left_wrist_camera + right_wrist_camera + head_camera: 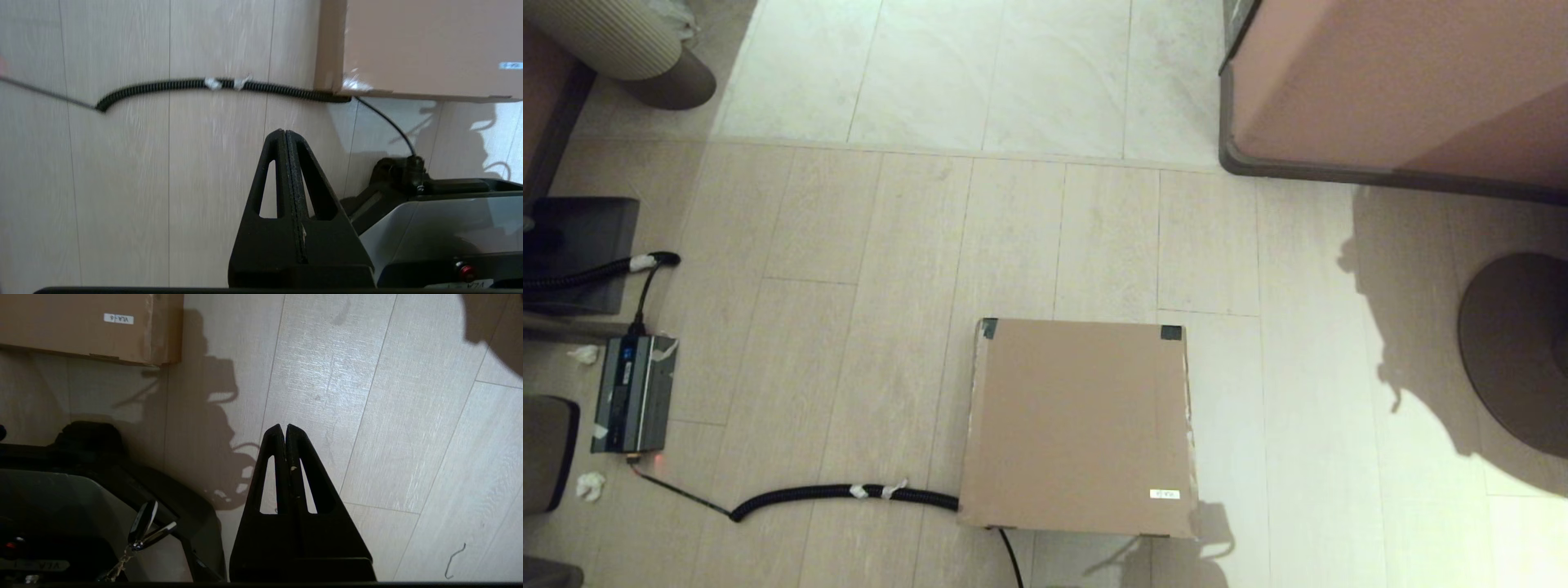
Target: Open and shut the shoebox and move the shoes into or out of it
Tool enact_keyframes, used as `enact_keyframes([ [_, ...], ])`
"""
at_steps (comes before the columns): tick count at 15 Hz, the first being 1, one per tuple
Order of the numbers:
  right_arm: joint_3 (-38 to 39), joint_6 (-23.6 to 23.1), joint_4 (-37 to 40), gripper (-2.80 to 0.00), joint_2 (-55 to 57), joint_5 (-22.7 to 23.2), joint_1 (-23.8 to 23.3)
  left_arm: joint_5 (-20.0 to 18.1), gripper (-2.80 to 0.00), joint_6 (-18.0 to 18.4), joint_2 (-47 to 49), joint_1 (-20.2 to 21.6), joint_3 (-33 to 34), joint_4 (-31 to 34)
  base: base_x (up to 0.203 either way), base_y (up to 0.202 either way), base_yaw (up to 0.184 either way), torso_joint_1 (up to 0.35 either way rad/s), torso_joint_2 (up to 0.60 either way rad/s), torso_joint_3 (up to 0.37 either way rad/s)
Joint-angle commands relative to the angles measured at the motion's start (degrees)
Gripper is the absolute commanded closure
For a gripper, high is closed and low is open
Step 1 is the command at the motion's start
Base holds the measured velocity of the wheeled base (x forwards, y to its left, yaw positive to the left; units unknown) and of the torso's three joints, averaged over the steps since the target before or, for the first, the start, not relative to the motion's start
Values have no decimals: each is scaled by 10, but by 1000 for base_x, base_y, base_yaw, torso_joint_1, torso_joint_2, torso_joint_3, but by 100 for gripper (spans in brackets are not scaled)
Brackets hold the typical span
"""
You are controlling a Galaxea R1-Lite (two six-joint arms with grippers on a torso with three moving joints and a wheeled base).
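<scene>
Head view: the shoebox (1080, 429) sits shut on the floor (866, 327), a cable (841, 492) at its near left corner. No shoes show, and both arms hang back. Left hand (285, 131) and right hand (284, 426) are pinched together, empty. Opening is yet to start.

Left gripper (285, 132): fingers pressed together, nothing between them, above wood floor (122, 183).
Ahead: coiled cable (212, 85) across the floor, one end touching the shoebox (429, 45) corner; robot base (441, 228) just beside.
</scene>
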Motion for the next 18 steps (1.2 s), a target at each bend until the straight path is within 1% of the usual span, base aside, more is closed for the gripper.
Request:
enact_keyframes([
  [1,0,3,1,0,-23,0,13,0,0,0,-37,-11,5,0,0,0,0,0,0,0],
  [3,0,6,1,0,-118,0,14,0,0,4,-124,1,5,1,0,0,0,0,0,0],
  [4,3,8,-4,0,-164,-2,15,2,0,6,-154,6,7,-5,0,0,0,0,0,0],
  [5,7,17,-17,0,-188,-10,15,4,0,0,-163,11,9,-11,0,0,0,0,0,0],
  [6,12,42,-28,0,-194,-21,16,6,0,-16,-160,14,11,-17,0,0,0,0,0,0],
  [7,15,64,-34,0,-191,-30,16,6,0,-21,-160,14,11,-18,0,0,0,0,0,0],
  [8,15,72,-34,0,-191,-32,16,6,0,-22,-160,14,11,-18,0,0,0,0,0,0],
  [18,15,77,-34,0,-191,-33,15,6,0,-22,-160,14,11,-18,0,0,0,0,0,0],
])
